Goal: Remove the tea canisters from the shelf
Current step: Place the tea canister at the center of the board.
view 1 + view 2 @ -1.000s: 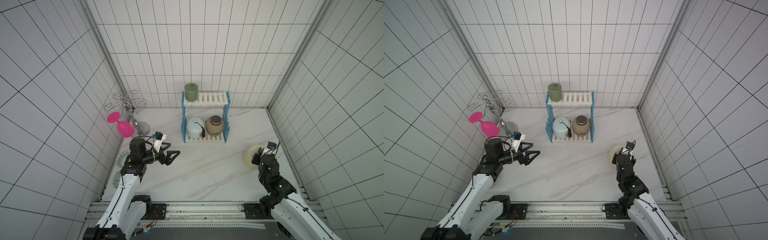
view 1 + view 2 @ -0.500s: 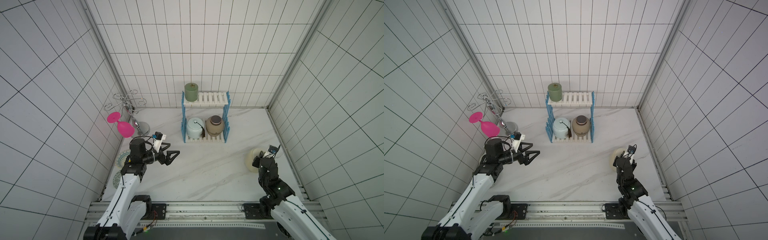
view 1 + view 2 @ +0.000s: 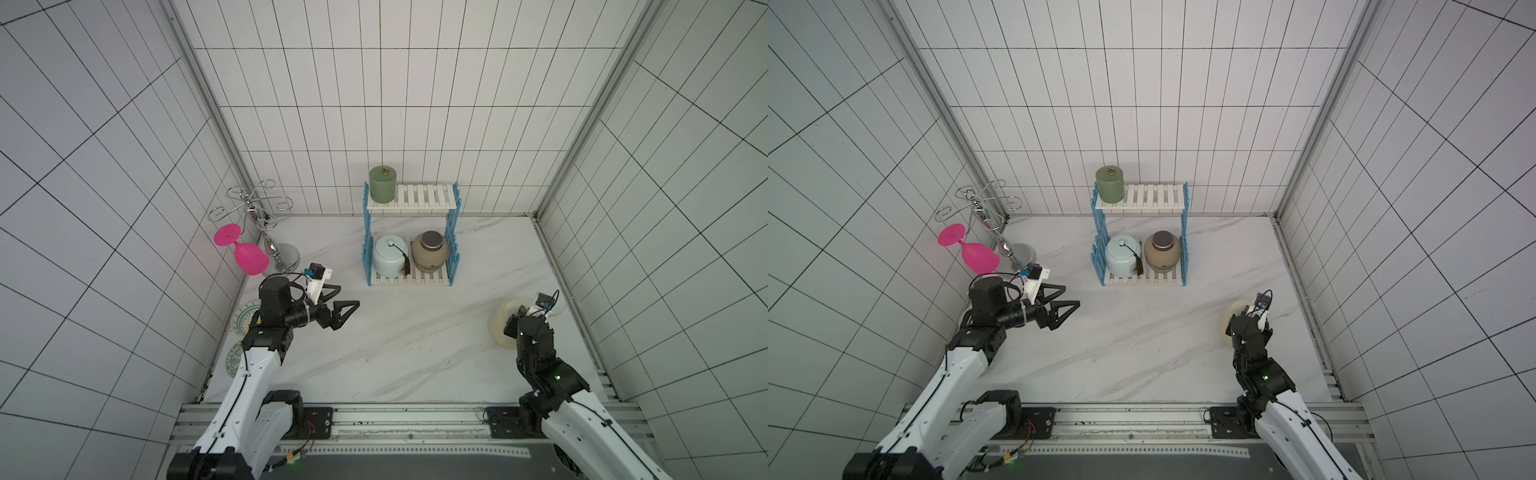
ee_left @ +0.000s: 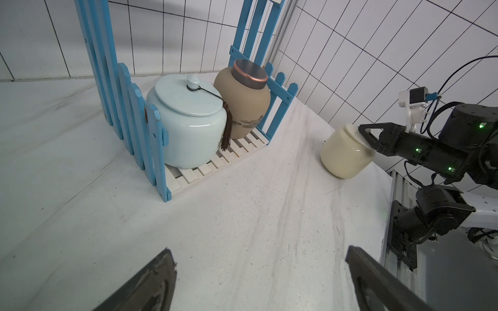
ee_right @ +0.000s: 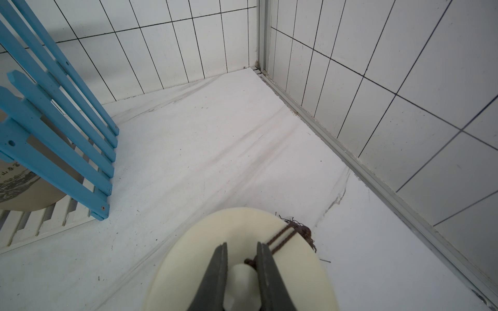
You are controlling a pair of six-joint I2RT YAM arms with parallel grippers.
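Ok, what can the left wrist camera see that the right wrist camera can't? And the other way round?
Only the left wrist view: the pale-blue jar with its dark tassel, the dark lid of the tan-brown jar, and the open left gripper. Only the right wrist view: the knob on the lid of the cream jar, pinched by the right gripper, and the brown cord over that lid. Both: the cream jar, the right gripper, part of the tan-brown jar, the blue fence side of the shelf, and the white tabletop.

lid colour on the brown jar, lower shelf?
Dark grey lid with a copper-coloured rim; the left wrist view shows it best.
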